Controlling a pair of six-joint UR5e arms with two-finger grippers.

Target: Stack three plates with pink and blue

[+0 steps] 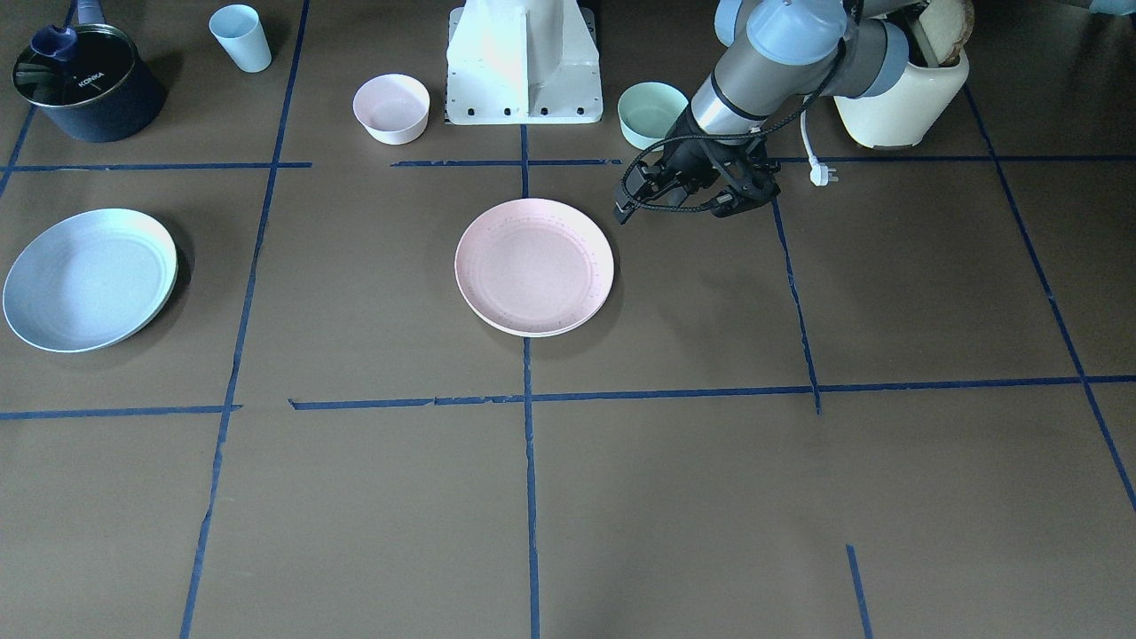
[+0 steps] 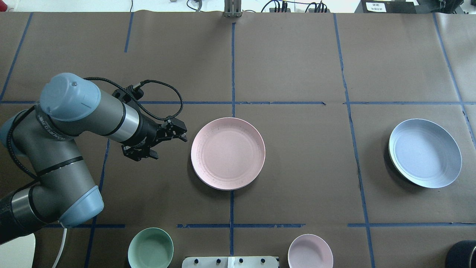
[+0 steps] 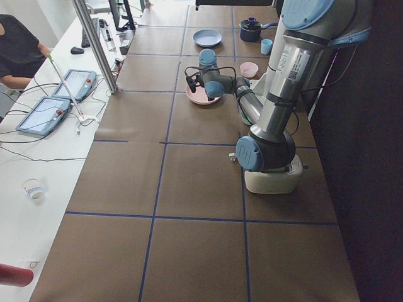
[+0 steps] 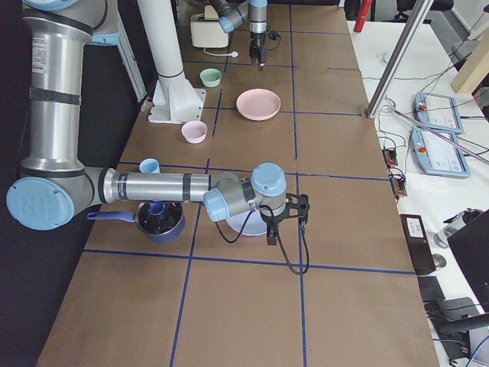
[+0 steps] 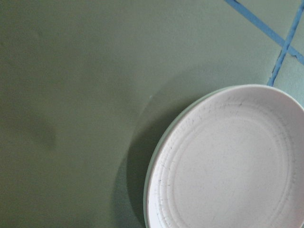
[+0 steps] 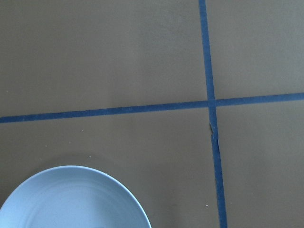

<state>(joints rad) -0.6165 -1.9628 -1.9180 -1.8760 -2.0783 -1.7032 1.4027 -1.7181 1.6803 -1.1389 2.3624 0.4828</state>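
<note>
The pale blue round matte plate (image 2: 425,153) lies on the counter (image 2: 297,56), well apart from the pale pink round matte plate (image 2: 228,152). The pale rim beneath it is likely the cream plate (image 1: 174,277). Pink is not yet stacked. The left claw (image 1: 674,206) is spread and empty just beside pink. The right claw (image 4: 284,225) is open and empty.

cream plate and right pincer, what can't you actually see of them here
cream plate: only a thin sliver shows in the front-facing view; the blue plate lying on it hides the rest.
right pincer: seen only in the exterior right view, where it is plainly open.
right wrist view: blue plate cut off by the bottom edge; no fingers in frame.
</note>
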